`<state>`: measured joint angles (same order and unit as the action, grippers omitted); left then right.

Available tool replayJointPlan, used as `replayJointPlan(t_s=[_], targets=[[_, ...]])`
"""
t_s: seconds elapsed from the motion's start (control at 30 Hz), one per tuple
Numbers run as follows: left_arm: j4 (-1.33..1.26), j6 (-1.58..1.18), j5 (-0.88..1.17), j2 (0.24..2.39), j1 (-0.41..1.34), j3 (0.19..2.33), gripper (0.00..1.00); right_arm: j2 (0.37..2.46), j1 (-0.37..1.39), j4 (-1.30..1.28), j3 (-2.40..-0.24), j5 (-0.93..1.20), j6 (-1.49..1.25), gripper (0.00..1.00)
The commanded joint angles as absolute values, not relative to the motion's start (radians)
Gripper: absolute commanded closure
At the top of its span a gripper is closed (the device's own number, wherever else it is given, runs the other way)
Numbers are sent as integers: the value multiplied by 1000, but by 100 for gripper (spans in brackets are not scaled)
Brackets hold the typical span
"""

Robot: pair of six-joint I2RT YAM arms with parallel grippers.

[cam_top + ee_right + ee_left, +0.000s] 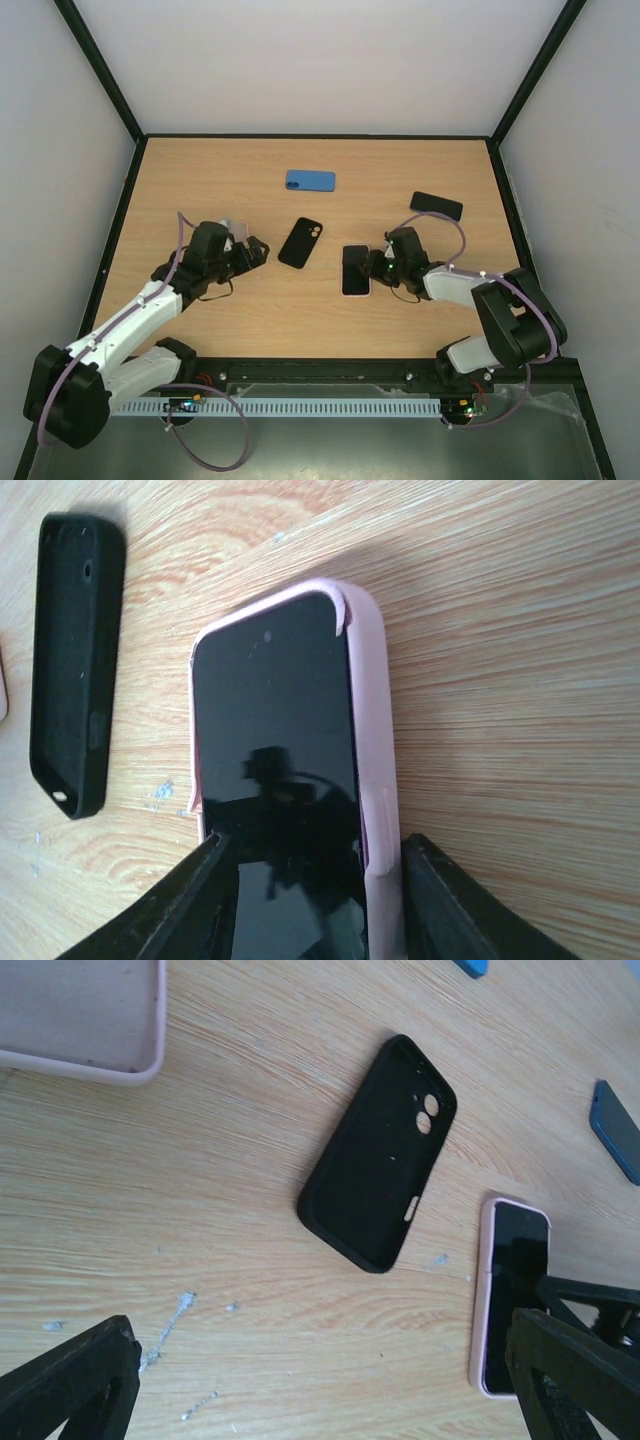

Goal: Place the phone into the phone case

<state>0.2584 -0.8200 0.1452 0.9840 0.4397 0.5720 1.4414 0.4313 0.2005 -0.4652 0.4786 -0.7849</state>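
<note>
Right gripper: of its two black fingers, one is over the screen of the black-screened smartphone and the other just outside the right long edge, about midway along. Whether they press on it or stand just clear cannot be told. The phone lies flat, screen up, inside the soft pale pink phone case, with the pink rim visible along both long sides and round the far end. At the far right corner the lip looks uneven against the glass. Phone and case rest on the light wooden table, right of centre. Just to their left, not touching, lies an empty black phone case, open side up and tilted, its camera cut-outs at the far end. Left gripper: jaws spread wide with only bare table between them, near the black case but apart from it. A second pale pink rimmed item lies close by, cropped by the edge of the left wrist view. Further back lies a blue phone case, and a flat black rectangular item lies behind the right gripper.
</note>
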Motion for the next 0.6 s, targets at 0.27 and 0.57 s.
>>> replayJointPlan(t_s=[0.27, 0.57], targets=[[199, -745, 112, 1167, 346, 655, 2, 1271, 425, -1, -504, 368, -757, 31], [122, -686, 10, 1335, 250, 735, 11, 1099, 425, -13, -481, 402, -749, 5]])
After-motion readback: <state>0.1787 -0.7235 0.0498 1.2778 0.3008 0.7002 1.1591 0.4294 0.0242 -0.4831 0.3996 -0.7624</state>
